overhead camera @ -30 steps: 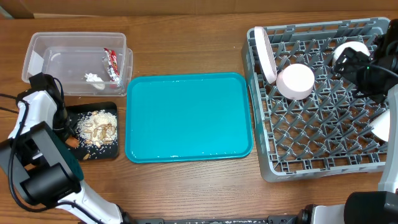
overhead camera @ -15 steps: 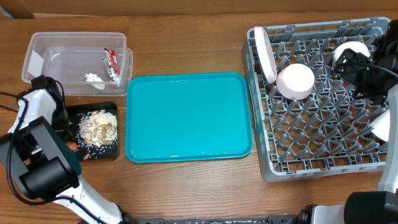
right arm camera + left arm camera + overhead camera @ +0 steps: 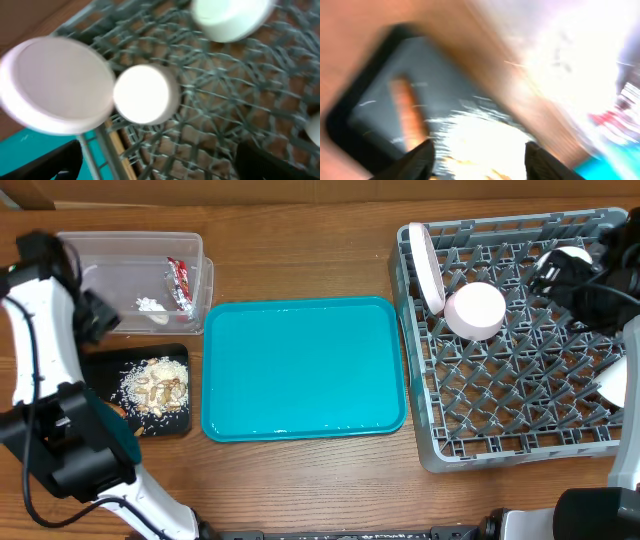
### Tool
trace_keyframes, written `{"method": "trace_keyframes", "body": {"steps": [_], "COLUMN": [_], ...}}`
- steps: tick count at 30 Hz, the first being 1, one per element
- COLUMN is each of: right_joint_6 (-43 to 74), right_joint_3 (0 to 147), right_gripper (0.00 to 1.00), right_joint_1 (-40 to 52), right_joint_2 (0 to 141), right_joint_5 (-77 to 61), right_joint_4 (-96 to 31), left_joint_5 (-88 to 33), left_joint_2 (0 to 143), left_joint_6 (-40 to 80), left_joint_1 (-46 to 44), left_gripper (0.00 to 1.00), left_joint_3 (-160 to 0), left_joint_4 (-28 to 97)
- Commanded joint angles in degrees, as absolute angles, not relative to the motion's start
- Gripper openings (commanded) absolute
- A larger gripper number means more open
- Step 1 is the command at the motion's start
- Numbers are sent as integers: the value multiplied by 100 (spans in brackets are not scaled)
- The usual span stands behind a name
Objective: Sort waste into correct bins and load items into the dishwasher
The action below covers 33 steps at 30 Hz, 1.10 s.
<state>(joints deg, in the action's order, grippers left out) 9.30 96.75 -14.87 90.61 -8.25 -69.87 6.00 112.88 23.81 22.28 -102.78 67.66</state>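
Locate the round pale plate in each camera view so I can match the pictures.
Overhead: the plate stands on edge at the rack's left side, beside the overturned bowl.
Left wrist: not in it.
Right wrist: the large pale disc at left, blurred.
Shared landmark: the teal tray, centre overhead, a sliver at the right wrist's bottom left.

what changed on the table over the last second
The left end effector, open and empty, lifted away from the black tray and swung back toward the clear tub. The right end effector barely shifted over the rack. The carrot, rice, wrapper, tissue, teal tray, plate and pink bowl stayed put.
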Motion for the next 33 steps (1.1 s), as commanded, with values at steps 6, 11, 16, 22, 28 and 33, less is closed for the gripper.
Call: {"method": "trace_keyframes", "body": {"steps": [6, 11, 16, 22, 28, 33], "right_joint_6": [-5, -1, -1, 178, 279, 460], "right_joint_3": [9708, 9708, 9682, 9570, 8713, 7282], "right_gripper": [100, 100, 100, 100, 100, 100], "right_joint_1": [-578, -281, -263, -268, -268, -268], "right_joint_2": [9150, 9404, 9494, 9190, 7942, 6180], "right_joint_5": [-1697, -1573, -1509, -1205, -1094, -679], "right_joint_4": [-6836, -7334, -7999, -8160, -7229, -6224], "left_joint_5": [-950, -972, -1214, -368, 353, 1046], "left_joint_2": [11030, 11028, 10744, 9568, 7874, 5968], "left_joint_6": [1164, 1179, 1114, 1533, 1824, 2255], "left_joint_1": [764, 451, 259, -318, -856, -1085], "left_gripper": [100, 100, 100, 100, 100, 100], "left_joint_3": [-10628, -10628, -10497, -10086, -9380, -8200], "left_joint_4": [8058, 9384, 9686, 9679, 8921, 7579]}}
